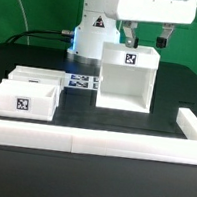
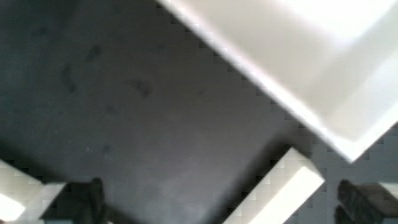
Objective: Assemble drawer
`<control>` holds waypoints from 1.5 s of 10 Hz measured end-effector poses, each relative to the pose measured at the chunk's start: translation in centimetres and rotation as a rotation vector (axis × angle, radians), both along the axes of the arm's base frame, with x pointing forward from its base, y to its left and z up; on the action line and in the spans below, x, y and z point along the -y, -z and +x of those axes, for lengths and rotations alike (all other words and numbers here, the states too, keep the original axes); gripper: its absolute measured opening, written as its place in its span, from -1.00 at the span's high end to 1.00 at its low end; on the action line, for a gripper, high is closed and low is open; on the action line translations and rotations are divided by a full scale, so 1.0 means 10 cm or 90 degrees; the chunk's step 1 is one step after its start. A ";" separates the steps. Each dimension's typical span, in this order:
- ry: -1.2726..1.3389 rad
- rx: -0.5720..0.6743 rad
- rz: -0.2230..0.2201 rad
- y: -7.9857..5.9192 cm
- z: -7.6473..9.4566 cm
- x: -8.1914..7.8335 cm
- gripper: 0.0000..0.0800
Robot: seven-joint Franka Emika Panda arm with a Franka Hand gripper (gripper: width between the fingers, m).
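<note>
**Operator:** Report the condition of the claw.

**Technician:** The claw [image 1: 145,37] is released. Its fingers [image 1: 128,36] stand well apart and grasp nothing. In the wrist view, the dark table [image 2: 143,110] and a white strip show between them.

**Operator:** Where is the claw in relation to the drawer parts?

**Technician:** It hangs above the rear of the shell [image 1: 126,85] and is apart from it. The shell stands upright on the table with its open front facing the border wall [image 1: 91,141]. A square tag sits on its front, near the top edge. One white corner of the shell appears in the wrist view.

**Operator:** Locate the remaining parts.

**Technician:** Both trays lie toward the exterior view's left, well apart from the claw. The front tray [image 1: 23,103] carries a tag on its near wall. The rear tray [image 1: 37,77] sits close behind it. The marker board [image 1: 83,82] lies flat on the table between the trays and the shell.
</note>
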State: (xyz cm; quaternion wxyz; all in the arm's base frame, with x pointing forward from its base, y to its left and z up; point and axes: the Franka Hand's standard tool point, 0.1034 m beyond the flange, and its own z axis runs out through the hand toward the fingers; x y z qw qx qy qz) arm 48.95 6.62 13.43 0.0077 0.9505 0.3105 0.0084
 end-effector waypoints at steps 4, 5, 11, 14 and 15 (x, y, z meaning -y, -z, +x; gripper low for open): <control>0.001 -0.001 0.000 0.01 0.01 0.01 -0.62; 0.015 -0.002 0.001 0.01 -0.01 0.01 -0.62; 0.348 -0.020 0.022 0.04 -0.53 -0.19 -0.62; 0.343 -0.020 0.022 0.08 -0.59 -0.21 -0.62; 0.343 -0.020 0.022 0.09 -0.59 -0.21 -0.62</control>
